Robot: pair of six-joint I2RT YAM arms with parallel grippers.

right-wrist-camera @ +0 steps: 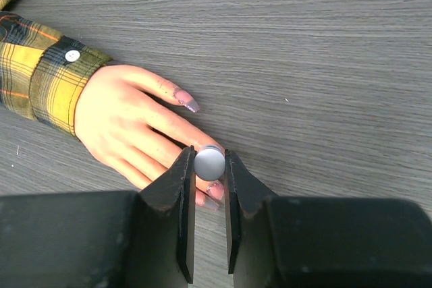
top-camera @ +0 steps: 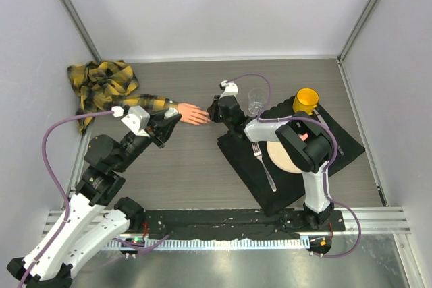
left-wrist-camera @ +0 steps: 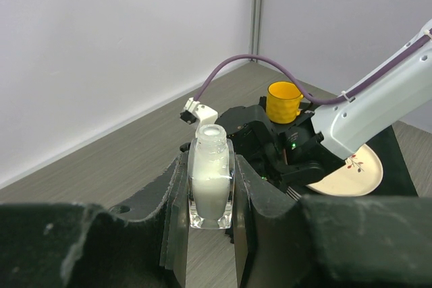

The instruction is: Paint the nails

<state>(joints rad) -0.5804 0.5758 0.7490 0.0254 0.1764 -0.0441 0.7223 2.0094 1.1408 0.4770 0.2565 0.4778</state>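
Reaches with the left arm from the near left corner of the table (top-camera: 189, 187) toward the middle, elbow low, wrist turned toward the centre. Clamps with the left gripper (top-camera: 170, 121) on a small clear bottle (left-wrist-camera: 211, 187): upright, uncapped, full of milky white liquid, jaws tight against its flat sides. Sits high above the table.

Folds the right arm up from the near right corner and over the black mat (top-camera: 283, 197), forearm pointing left toward the table's centre. Pinches with the right gripper (top-camera: 214, 108) a round silver-grey cap (right-wrist-camera: 209, 164), seen end-on, jaws narrow around it, directly above the fingertips. Cannot tell whether anything under the cap touches them.

Left of the table's centre: a peach-pink mannequin hand (right-wrist-camera: 125, 123), palm down, fingers pointing toward the right edge, wrist inside the yellow-black cuff. On the nails (right-wrist-camera: 190, 105): long and tapered, the thumb's a dull mauve-grey, one beside the jaw pinkish, the rest hidden behind the jaws.
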